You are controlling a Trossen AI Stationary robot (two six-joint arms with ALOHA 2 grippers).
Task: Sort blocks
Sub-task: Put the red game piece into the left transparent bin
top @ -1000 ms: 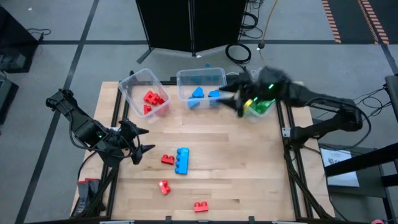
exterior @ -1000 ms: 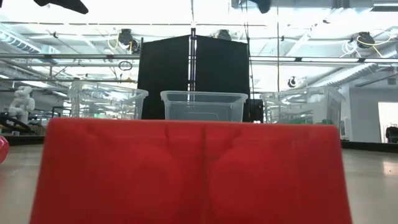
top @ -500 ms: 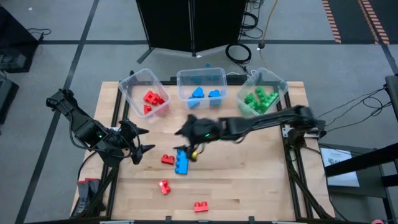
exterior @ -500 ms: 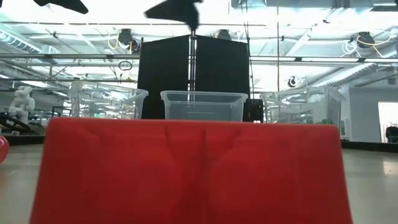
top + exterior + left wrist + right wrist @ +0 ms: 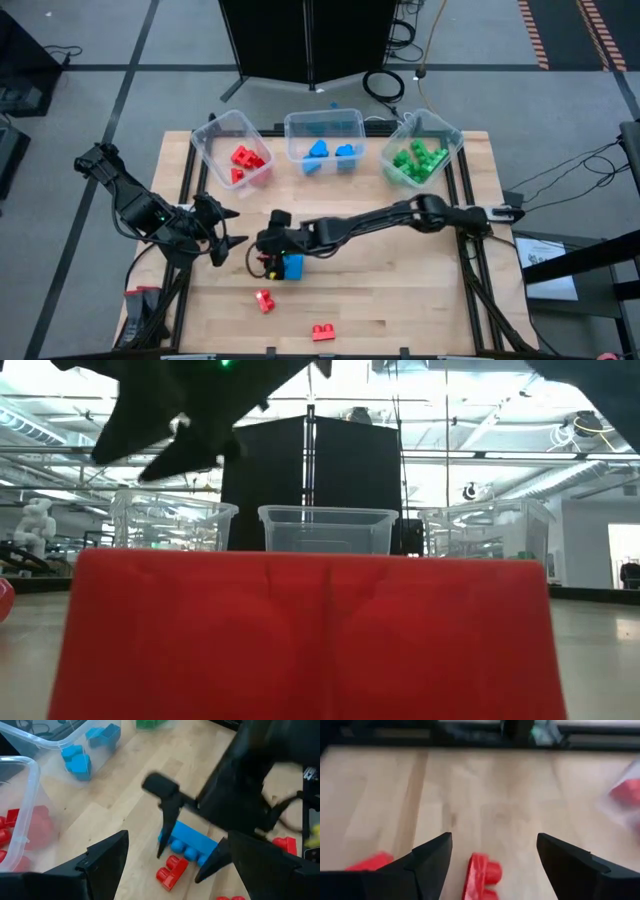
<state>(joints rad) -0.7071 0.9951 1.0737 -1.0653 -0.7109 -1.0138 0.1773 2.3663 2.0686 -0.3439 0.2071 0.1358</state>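
On the table lie a blue block (image 5: 293, 266) and, close at its left, a red block (image 5: 482, 874). Two more red blocks (image 5: 263, 300) (image 5: 322, 331) lie nearer the front edge. My right gripper (image 5: 268, 245) hangs open well above the red block beside the blue one, its fingers (image 5: 434, 862) not yet down around the block. In the low view it shows dark and high (image 5: 190, 420), clear of the tabletop. My left gripper (image 5: 218, 232) waits open at the table's left edge.
Three clear bins stand along the far edge: the left one (image 5: 215, 130) holds red blocks, the middle one (image 5: 322, 122) blue, the right one (image 5: 440, 128) green. A red block (image 5: 310, 635) fills the low view's foreground. Bare wood lies at the near right.
My right gripper has swept from the green bin at the far right toward the table's left and near side. It came down and turned as it went, and now hangs over the red and blue blocks in the middle. The blocks have stayed where they were.
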